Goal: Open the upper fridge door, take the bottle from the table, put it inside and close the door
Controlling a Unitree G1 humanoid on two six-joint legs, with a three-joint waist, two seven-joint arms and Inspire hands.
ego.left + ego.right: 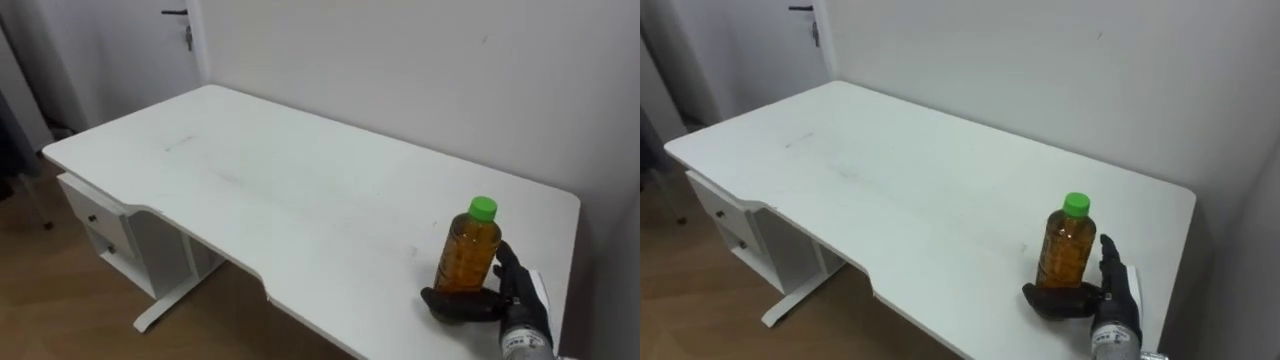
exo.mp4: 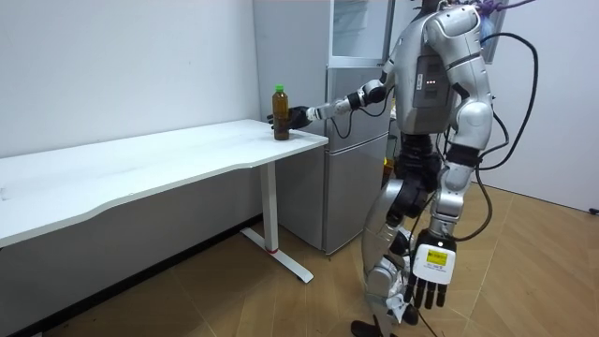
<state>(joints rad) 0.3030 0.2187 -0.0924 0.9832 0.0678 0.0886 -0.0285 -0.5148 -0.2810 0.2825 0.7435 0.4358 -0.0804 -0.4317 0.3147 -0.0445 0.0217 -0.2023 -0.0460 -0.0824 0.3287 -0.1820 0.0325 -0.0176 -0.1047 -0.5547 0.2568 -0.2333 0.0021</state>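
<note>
Left eye view, lower right: has the open right hand low around the bottle [image 1: 468,250], thumb curled across the front of its base, fingers [image 1: 508,262] rising behind it and to its frame-right. Stands upright on the table [image 1: 300,190], close to the near edge and the frame-right end, not yet lifted. Reads as the grasp step ahead of the carry.

To do it well: close evenly round the body before raising. Sits rather low for so tall a load, so probably wants to tip at the cap end if snatched. Lift straight up, keep upright, clear the table edge before turning away. Avoid dragging across the top.

Carries amber liquid to nearly the neck, with the green cap on. Likely weighty and prone to slosh, but unlikely to spill.

Farther off, at middle left of the frame: drawer unit [image 1: 100,225] under the table's far end, fronts closed, contents hidden.

Room view: stands at the table's end beside the fridge [image 2: 354,187], at upper middle of the frame just behind the outstretched arm. Upper part glass-fronted and seemingly closed, insides too unclear to tell. Probably needs that door opened first, a job for the left hand [image 2: 430,271], hanging at lower right of the frame with fingers straight, holding nothing.
</note>
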